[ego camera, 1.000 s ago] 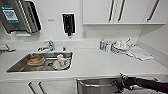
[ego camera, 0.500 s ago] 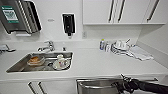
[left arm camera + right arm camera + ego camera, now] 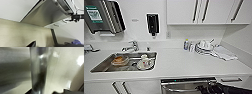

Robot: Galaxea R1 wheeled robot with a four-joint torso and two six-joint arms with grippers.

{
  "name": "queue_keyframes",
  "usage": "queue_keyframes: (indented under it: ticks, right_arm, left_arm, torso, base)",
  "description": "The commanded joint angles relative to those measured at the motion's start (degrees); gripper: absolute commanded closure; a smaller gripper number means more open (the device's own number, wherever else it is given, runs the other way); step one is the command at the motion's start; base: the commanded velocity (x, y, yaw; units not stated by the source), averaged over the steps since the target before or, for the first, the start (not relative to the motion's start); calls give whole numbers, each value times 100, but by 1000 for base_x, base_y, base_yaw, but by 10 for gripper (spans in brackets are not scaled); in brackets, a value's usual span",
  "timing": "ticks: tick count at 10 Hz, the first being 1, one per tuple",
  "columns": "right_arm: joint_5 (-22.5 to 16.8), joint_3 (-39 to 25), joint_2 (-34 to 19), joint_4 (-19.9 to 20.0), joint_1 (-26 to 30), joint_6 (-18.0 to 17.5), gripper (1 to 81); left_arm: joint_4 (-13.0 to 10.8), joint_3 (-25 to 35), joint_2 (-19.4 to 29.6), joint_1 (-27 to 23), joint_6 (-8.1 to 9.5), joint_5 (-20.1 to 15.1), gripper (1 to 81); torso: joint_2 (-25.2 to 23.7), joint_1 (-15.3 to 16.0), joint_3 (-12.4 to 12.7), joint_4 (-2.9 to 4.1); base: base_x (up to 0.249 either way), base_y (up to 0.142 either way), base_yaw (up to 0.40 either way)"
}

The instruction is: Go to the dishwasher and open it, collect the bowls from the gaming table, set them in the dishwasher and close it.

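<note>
Head view: white worktop ran the full width, with the dishwasher set directly beneath its front edge, right of centre. Steel sink was sunk into the worktop to the left of the dishwasher, holding used dishes; a stack of crockery sat at the worktop's back, above the dishwasher's line. Dishwasher door looked tipped slightly out, a dark strip showing along its top. Bar handle ran across the upper front. Right pincer was at the handle's right end; right wrist view had the handle close up between dark finger tips, so probably around it, but cannot tell whether clamped. Left pincer: state cannot tell.

Judgement: door stiff, hinged low, likely sprung and fairly heavy; polished steel bar is slippery, so take it square across and pull down evenly.
</note>
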State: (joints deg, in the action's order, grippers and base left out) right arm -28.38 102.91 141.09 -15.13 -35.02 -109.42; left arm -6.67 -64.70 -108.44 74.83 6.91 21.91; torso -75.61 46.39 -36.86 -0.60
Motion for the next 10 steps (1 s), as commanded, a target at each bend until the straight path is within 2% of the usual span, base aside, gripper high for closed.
queue_keyframes:
  ticks: [1,5,10]
  right_arm:
    - [-1258,-97,-377,124,166,-141,10]
    - [-1065,-369,-685,107,96,-132,10]
    - [-871,-387,-720,98,-88,-132,10]
  left_arm:
    - [-168,150,295,-332,-14,-143,10]
    - [-168,168,278,-332,-14,-152,10]
    - [-168,150,216,-332,-14,-160,10]
  torso:
    - [0,0,0,0]
    - [-2,0,0,0]
    - [-2,2,0,0]
  base:
    - [0,0,0]
    - [-16,0,0]
    - [-69,0,0]
